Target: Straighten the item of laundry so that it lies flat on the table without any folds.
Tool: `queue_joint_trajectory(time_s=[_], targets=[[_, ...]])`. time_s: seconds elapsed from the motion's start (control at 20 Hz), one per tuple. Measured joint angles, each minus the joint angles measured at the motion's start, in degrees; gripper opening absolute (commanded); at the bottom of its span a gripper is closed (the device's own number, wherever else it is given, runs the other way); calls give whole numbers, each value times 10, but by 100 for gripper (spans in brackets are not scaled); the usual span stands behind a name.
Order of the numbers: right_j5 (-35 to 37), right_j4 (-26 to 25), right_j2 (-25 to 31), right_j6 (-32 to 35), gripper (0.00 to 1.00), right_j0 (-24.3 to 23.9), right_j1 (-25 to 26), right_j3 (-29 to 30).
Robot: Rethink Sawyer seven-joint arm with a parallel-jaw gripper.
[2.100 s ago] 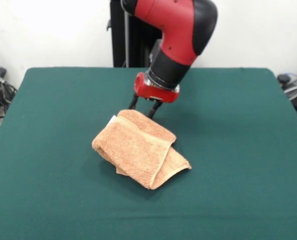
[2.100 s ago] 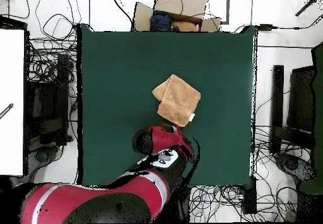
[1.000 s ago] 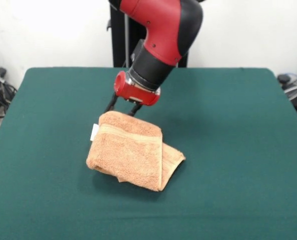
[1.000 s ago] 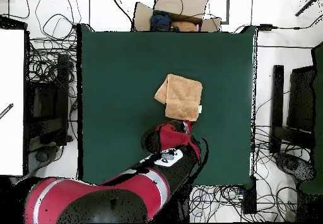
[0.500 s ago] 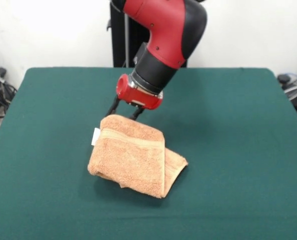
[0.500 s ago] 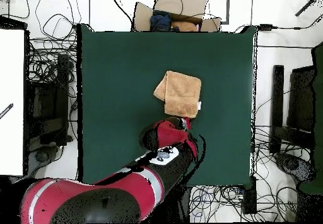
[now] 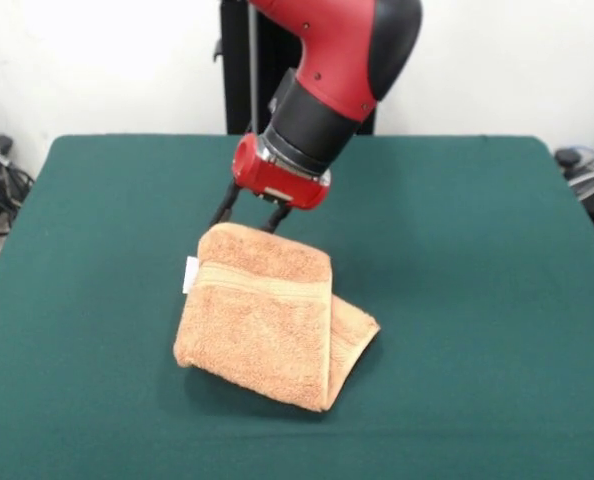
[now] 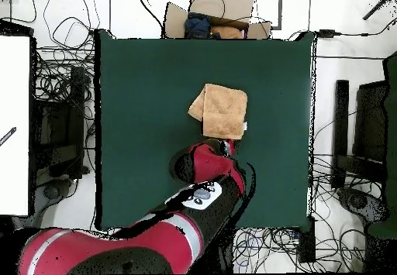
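The peach-orange towel (image 7: 267, 325) lies folded in layers near the middle of the dark green bench (image 7: 477, 300), one woven band crossing its upper layer and a lower layer jutting out at the right. A white tag (image 7: 189, 273) sticks out at its left edge; no writing on it can be made out. The hand (image 7: 247, 216) pinches the towel's far edge, fingertips hidden behind the cloth.

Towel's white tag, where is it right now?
In the front view the white tag sticks out from the left edge of the folded towel, beside its woven band, below and left of the gripper that holds the towel's far edge.
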Motion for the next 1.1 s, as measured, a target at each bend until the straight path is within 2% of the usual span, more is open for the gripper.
queue_joint_trajectory(time_s=[0.5, 1.1], targets=[[57, 0, 5, 0, 100, -24, -56, -3], [67, 0, 6, 0, 100, -25, -71, -13]])
